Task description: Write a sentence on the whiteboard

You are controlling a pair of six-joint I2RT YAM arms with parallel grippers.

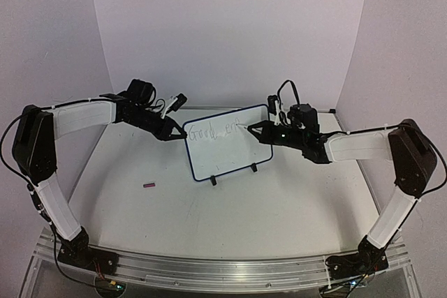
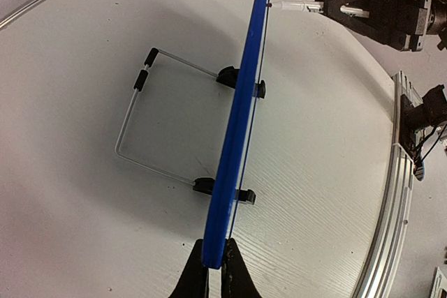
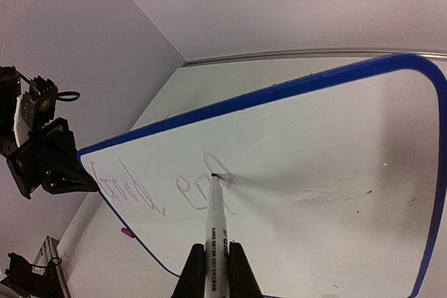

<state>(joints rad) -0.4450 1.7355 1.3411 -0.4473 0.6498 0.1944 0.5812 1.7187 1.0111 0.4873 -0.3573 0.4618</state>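
Nearest me in the overhead view is the aluminium rail (image 1: pixel 223 270) that carries both arm bases at the near edge of the table (image 1: pixel 293 200). Beyond it, mid-table, the whiteboard (image 1: pixel 227 151) stands upright on its two black feet (image 1: pixel 214 181), turned a little so its right end sits further back. I can read the sentence (image 1: pixel 213 132) along the top as "Good" and the start of a second word. My left gripper (image 1: pixel 178 134) meets the board's upper left corner, and the right gripper (image 1: pixel 253 129) points at the writing from the right. A small pink thing (image 1: pixel 148 185) lies on the table left of the board, well apart from it.

From the left wrist I see the board edge-on, a blue strip running up the frame. The left fingers are pinched narrowly on that blue rim at the bottom. A wire stand (image 2: pixel 133 123) props the board from behind. At the top, a white marker (image 2: pixel 290 5) pokes out of the right gripper with its tip against the writing face.

From the right wrist, the fingers are closed tight around the marker's barrel, and its dark tip touches the board at the last letter. The writing reads upright from here. The left gripper shows at the left, on the board's corner.
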